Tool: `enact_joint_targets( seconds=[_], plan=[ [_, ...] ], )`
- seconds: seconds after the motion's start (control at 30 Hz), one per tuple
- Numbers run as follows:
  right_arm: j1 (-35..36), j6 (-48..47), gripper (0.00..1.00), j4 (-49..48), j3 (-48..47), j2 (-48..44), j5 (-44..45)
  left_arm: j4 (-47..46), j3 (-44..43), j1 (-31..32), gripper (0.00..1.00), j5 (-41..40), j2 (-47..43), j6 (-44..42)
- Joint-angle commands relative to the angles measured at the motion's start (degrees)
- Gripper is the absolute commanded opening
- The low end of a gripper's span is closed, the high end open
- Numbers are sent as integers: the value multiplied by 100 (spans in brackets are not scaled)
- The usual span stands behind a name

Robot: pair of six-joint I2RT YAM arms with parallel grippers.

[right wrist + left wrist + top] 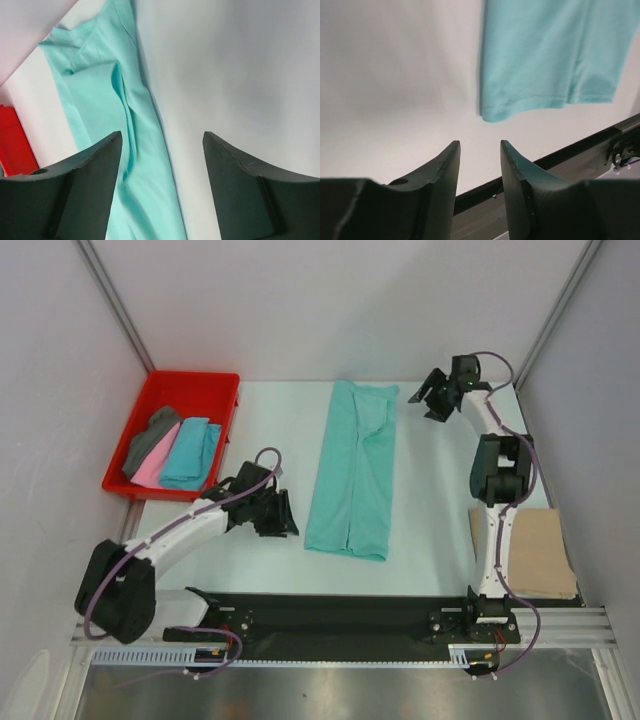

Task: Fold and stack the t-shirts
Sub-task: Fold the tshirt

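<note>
Mint green t-shirt point(352, 470), folded lengthwise into a long strip, lies flat on the white table point(270, 420). Left gripper point(285, 513) stands just left of the strip's near hem, jaws parted with nothing between them. Right gripper point(428, 400) hangs just right of the strip's far end, jaws spread wide and empty. Red tray point(190, 377), well to the left of that far end, holds the dark grey t-shirt point(150, 435), pink t-shirt point(152, 470) and turquoise t-shirt point(190, 452), bunched side by side. Tan t-shirt point(535, 550), folded, lies well to the right of the near hem.
</note>
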State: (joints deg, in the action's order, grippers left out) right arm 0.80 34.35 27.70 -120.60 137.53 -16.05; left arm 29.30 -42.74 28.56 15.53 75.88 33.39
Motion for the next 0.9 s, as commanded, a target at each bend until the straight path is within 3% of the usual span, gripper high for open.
enact_joint_targets(
  seconds=[0.0, 0.1, 0.2, 0.23, 0.37, 0.5, 0.67, 0.87],
  plan=[
    [-211, -683, 72, 666, 1003, -1479, 60, -2, -305, 10, 47, -113, -555, -148],
    [-159, -667, 70, 640, 1641, -2281, -152, -187, -322, 1, 55, 221, -425, -148],
    [-97, -439, 68, 159, 3345, -3403, -843, -328, -402, -17, 64, 380, -74, -244],
    [59, -255, 67, 61, 4167, -3644, -1029, -337, -463, -34, 65, 398, 40, -288],
    [517, -130, 65, -195, 5927, -4742, -1558, -311, -700, -139, 67, 477, 698, -578],
    [974, -78, 66, -282, 7214, -5936, -1594, -301, -833, -192, 66, 635, 1192, -790],
    [1010, 238, 68, -572, 8410, -6739, -1716, -601, -683, -210, 67, 723, 1535, -834],
    [1142, 555, 67, -1214, 9238, -6599, -2130, -943, -411, -219, 67, 960, 1799, -711]
  ],
)
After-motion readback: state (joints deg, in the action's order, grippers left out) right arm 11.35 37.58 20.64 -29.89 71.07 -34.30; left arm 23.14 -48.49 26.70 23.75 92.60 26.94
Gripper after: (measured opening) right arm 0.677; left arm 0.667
